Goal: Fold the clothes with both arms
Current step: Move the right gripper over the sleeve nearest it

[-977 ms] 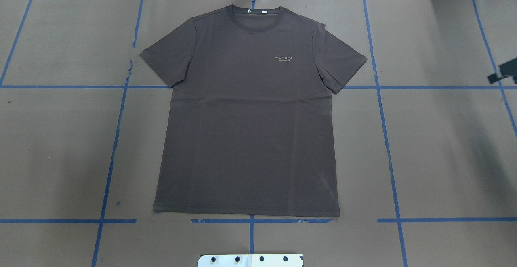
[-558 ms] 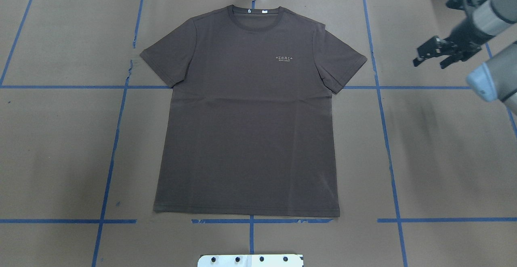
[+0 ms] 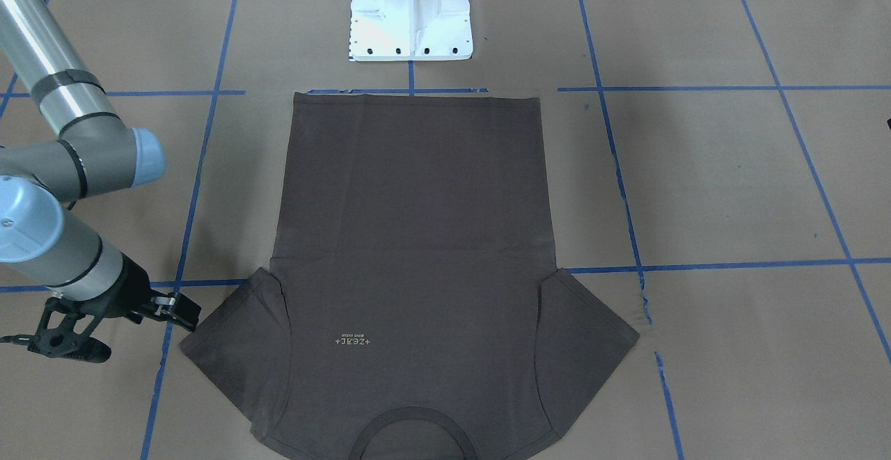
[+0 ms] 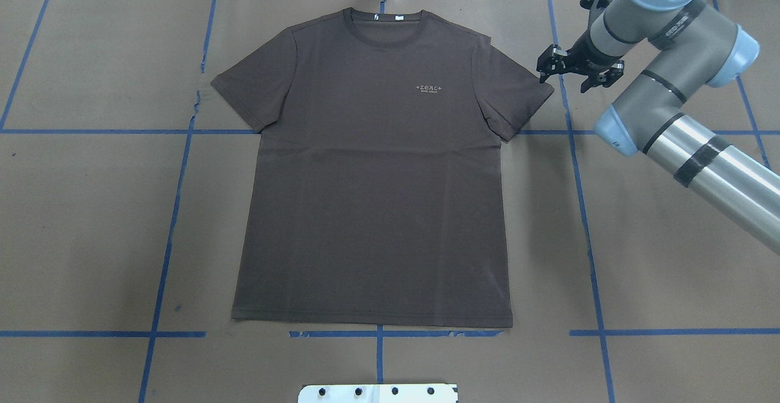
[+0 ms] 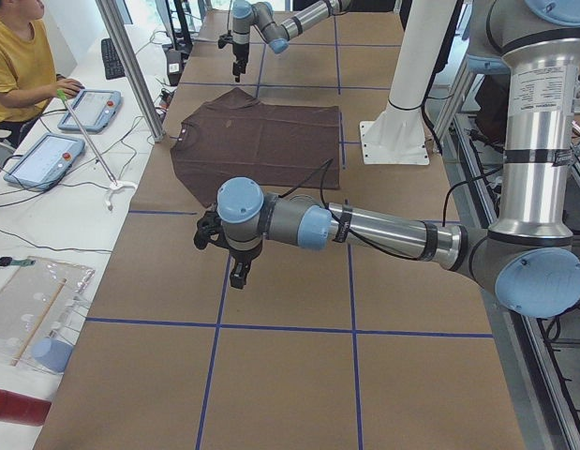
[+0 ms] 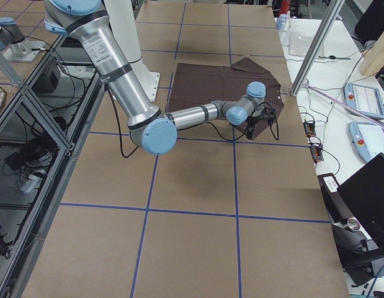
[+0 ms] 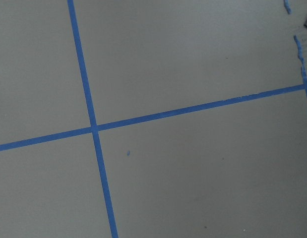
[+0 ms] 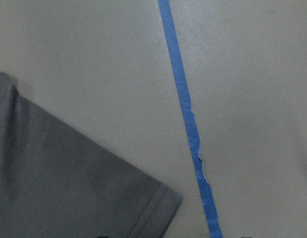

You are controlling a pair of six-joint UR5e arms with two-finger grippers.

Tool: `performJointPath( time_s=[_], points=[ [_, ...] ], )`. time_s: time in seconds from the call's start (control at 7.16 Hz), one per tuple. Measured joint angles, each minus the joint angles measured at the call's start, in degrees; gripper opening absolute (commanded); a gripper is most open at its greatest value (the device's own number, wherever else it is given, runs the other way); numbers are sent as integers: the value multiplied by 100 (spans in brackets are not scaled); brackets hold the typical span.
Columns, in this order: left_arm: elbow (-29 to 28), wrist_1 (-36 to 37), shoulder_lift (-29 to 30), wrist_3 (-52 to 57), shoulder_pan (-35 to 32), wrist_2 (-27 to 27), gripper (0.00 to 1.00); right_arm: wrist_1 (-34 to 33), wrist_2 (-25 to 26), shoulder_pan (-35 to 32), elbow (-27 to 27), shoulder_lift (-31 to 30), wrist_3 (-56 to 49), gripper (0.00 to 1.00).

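The dark brown-grey T-shirt (image 4: 372, 177) lies flat and face up on the brown paper, its collar (image 4: 382, 22) at the far edge and its hem nearest the robot. My right gripper (image 4: 563, 78) hangs open, pointing down, just beyond the tip of the shirt's right sleeve (image 4: 518, 98). From the front, the right gripper (image 3: 177, 312) is at that sleeve's corner (image 3: 209, 342). The right wrist view shows the sleeve corner (image 8: 69, 188) and bare paper, with nothing held. My left gripper (image 5: 238, 272) shows only in the exterior left view, over bare paper short of the shirt (image 5: 261, 141). I cannot tell its state.
Blue tape lines (image 4: 579, 196) mark a grid on the paper. The white pedestal base (image 3: 411, 21) stands by the shirt's hem. A side bench with tablets (image 5: 41, 155), a slanted metal post (image 5: 130, 66) and a seated person (image 5: 18, 56) lie beyond the collar end.
The right arm has swung in from the right edge and now reaches the shirt's right sleeve tip. The shirt has not moved.
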State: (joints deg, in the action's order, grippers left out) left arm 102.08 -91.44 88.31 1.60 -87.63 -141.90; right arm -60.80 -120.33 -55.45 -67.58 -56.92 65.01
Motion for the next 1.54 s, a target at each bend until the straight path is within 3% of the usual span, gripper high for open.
performJointPath(
  time_s=[0.56, 0.7, 0.84, 1.4, 1.54],
  points=[
    [31, -5, -15, -5, 0, -5, 100, 320, 441, 145, 362, 98, 431, 65],
    [21, -5, -15, -3, 0, -5, 100, 322, 482, 187, 381, 98, 429, 57],
    [17, -5, -15, -2, 0, -5, 100, 323, 505, 211, 403, 98, 426, 42],
    [36, -5, -15, -9, 0, -5, 100, 324, 520, 230, 441, 83, 427, 36],
    [43, -5, -16, -10, 0, -5, 100, 324, 519, 230, 445, 81, 426, 21]
  ],
)
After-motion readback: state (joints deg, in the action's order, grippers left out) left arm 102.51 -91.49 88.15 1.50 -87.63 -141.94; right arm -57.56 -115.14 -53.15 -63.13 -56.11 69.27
